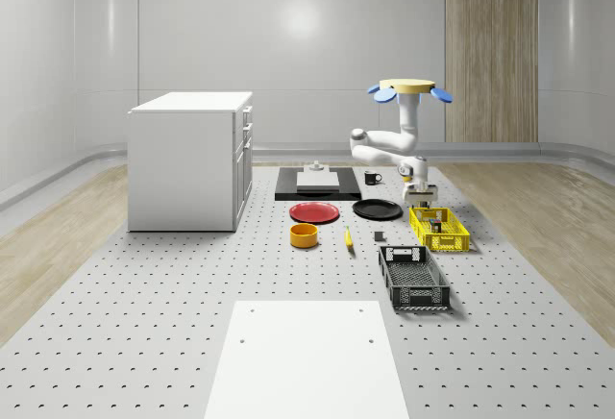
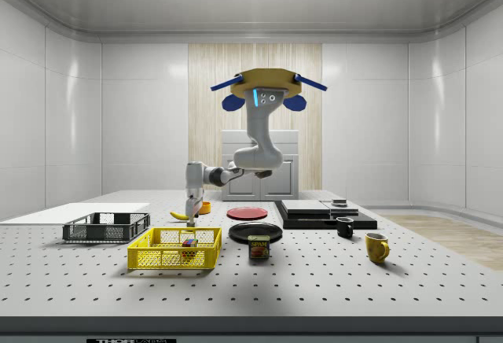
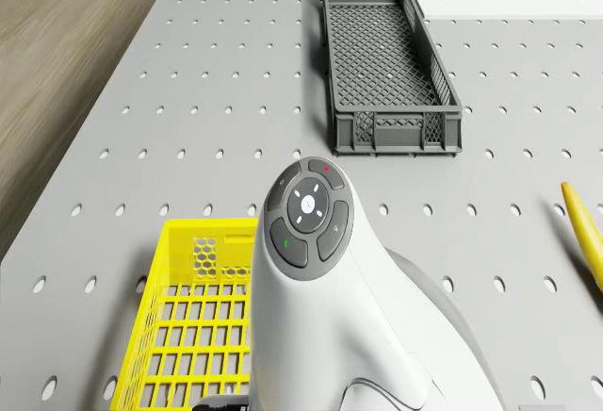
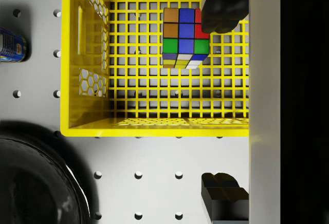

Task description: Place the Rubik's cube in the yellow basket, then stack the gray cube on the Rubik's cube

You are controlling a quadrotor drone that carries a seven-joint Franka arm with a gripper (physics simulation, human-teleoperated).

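Note:
The Rubik's cube (image 4: 185, 36) (image 2: 189, 243) lies on the floor of the yellow basket (image 4: 154, 126) (image 1: 439, 228) (image 2: 174, 248) (image 3: 188, 336), near one end. My gripper (image 4: 223, 106) (image 1: 419, 196) (image 2: 191, 205) hangs open above the basket with nothing in it. One fingertip (image 4: 223, 11) overlaps the cube's corner in the wrist view; the other is over the table outside the basket's wall. The drone (image 1: 413, 87) (image 2: 266, 87) hovers above the table behind the basket. A small gray cube (image 1: 314, 165) (image 2: 339, 201) sits on the table between the banana and the yellow basket.
A dark mesh crate (image 1: 413, 278) (image 3: 386, 62) lies in front of the basket. A black plate (image 1: 377, 209), red plate (image 1: 315, 212), orange bowl (image 1: 305, 235), banana (image 1: 348, 237), can (image 2: 258, 247) and mugs stand nearby. A white cabinet (image 1: 190, 160) is at the whole-scene view's left.

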